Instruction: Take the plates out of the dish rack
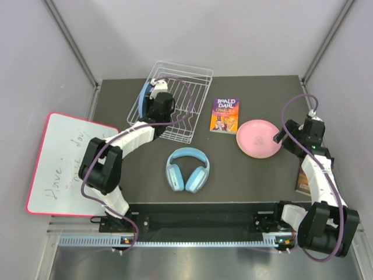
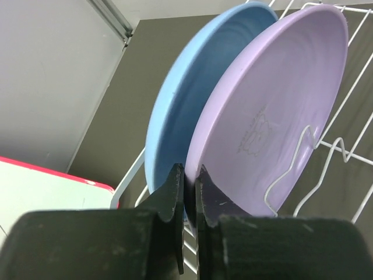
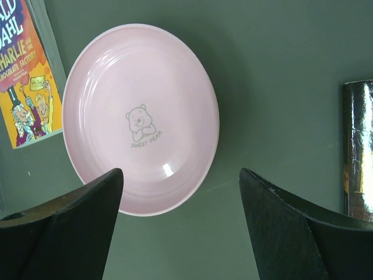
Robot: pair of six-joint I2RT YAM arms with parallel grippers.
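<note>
left pincer [image 2: 187,181] clamping purple plate rim in dish rack [image 2: 129,179] | blue plate sitting close alongside, so lifting straight up looks best | right pincer [image 3: 180,181] hanging open over pink plate [image 3: 140,116]

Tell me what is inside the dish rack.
The light blue plate and the lilac plate stand on edge at the dish rack's left end. The left fingers hide their lower rims; the left arm covers that corner from above.
</note>
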